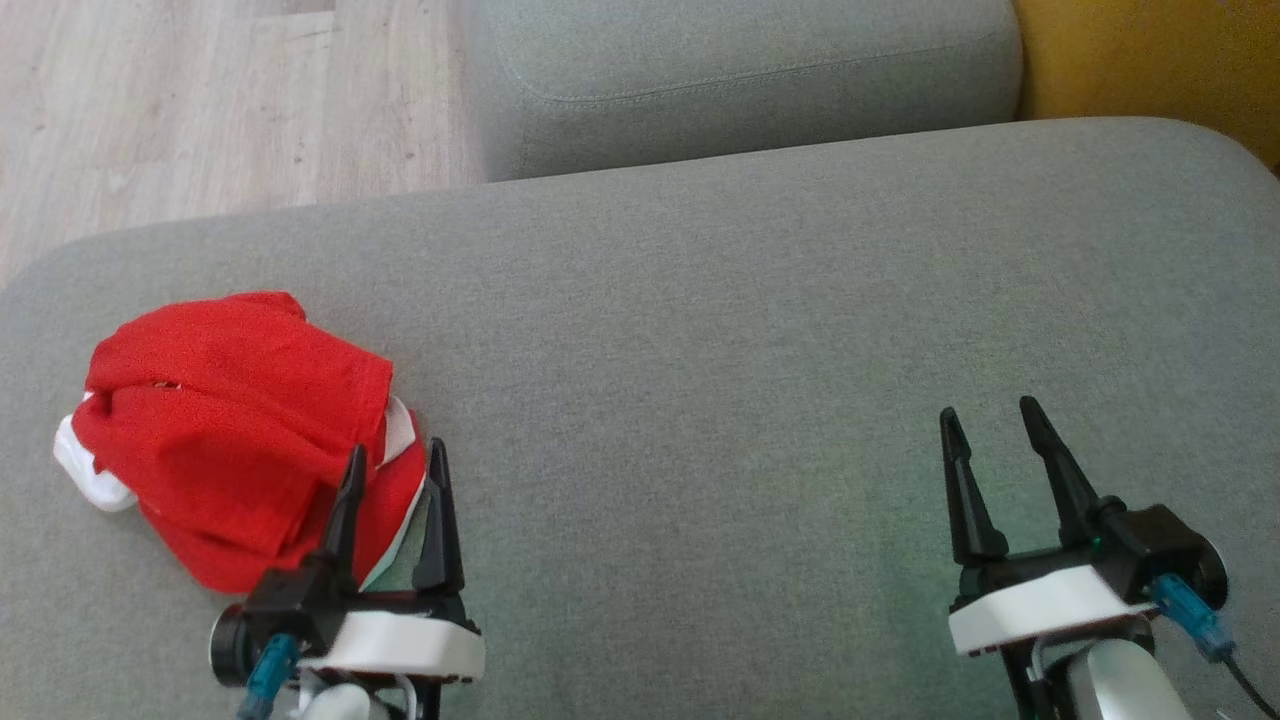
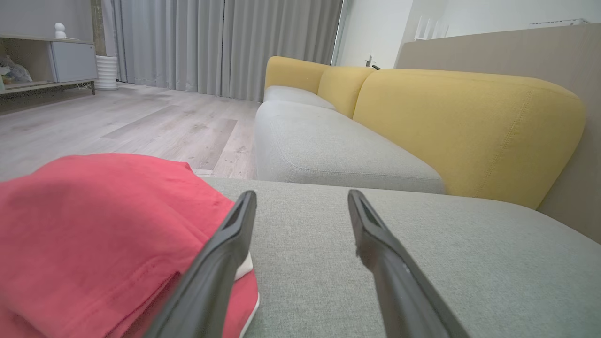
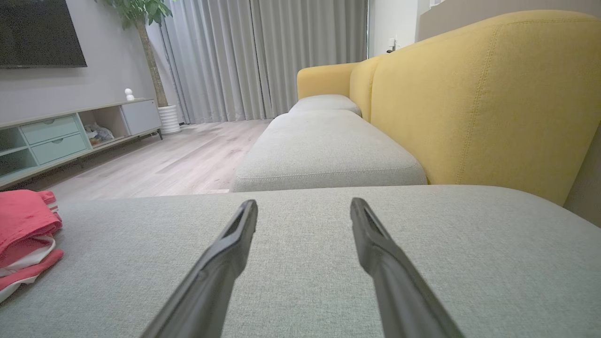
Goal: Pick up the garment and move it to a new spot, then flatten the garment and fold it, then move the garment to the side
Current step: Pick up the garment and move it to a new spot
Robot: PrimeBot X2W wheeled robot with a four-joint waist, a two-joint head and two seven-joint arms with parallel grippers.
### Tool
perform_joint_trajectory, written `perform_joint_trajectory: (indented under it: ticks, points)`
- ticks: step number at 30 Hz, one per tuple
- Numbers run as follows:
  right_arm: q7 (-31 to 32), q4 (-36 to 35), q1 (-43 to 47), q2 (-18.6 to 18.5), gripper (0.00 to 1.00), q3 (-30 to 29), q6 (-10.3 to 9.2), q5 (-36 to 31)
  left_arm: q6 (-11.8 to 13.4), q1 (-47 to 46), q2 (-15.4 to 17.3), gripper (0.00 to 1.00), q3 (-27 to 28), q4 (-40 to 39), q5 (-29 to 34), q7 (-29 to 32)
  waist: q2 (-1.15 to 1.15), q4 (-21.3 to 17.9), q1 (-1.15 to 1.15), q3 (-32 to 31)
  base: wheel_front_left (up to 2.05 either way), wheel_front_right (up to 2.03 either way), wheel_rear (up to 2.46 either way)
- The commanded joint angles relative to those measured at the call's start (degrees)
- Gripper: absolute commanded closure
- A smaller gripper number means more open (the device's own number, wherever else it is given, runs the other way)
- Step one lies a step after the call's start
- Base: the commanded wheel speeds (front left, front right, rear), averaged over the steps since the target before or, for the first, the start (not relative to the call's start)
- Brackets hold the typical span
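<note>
holding both claws low over the grey sofa seat (image 1: 700, 330). my left claw (image 1: 396, 452) is spread wide with nothing between its fingers: one finger overlaps the near edge of the red garment (image 1: 220, 420), the other is over bare cushion. can't tell if it touches the cloth. garment lies bunched, white trim showing, at the seat's left end, near the wood floor (image 1: 200, 100). my right claw (image 1: 988, 410) is also spread and empty, well apart from it. yellow backrest (image 1: 1150, 60) far right.

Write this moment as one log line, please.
garment: lying on sofa | left pincer: open, at its edge | right pincer: open, empty
</note>
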Motion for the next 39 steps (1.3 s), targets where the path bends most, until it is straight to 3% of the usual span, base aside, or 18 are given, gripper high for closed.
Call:
perform_joint_trajectory:
  ticks: [1,11,39]
  points:
    - [-0.63,-1.48,-2.06,-0.45,0.00,1.53,-0.04,0.29,-0.09,-1.81,0.01,0.00,2.00,-1.55,0.22,-0.55,0.00,0.10,0.00,-0.02,0.00,0.00,0.00]
    - [-0.63,-1.32,-2.29,-0.45,0.00,1.37,-0.04,0.46,-0.74,-2.60,-0.31,0.00,2.55,-0.45,0.18,-0.55,0.00,2.14,0.00,0.08,0.00,0.00,0.00]
    - [-0.63,-1.78,0.29,-0.45,0.00,10.66,-0.04,1.90,-0.48,-0.04,-0.39,0.00,6.21,0.82,1.55,-0.55,0.00,19.90,0.00,-2.44,0.00,0.00,0.00]
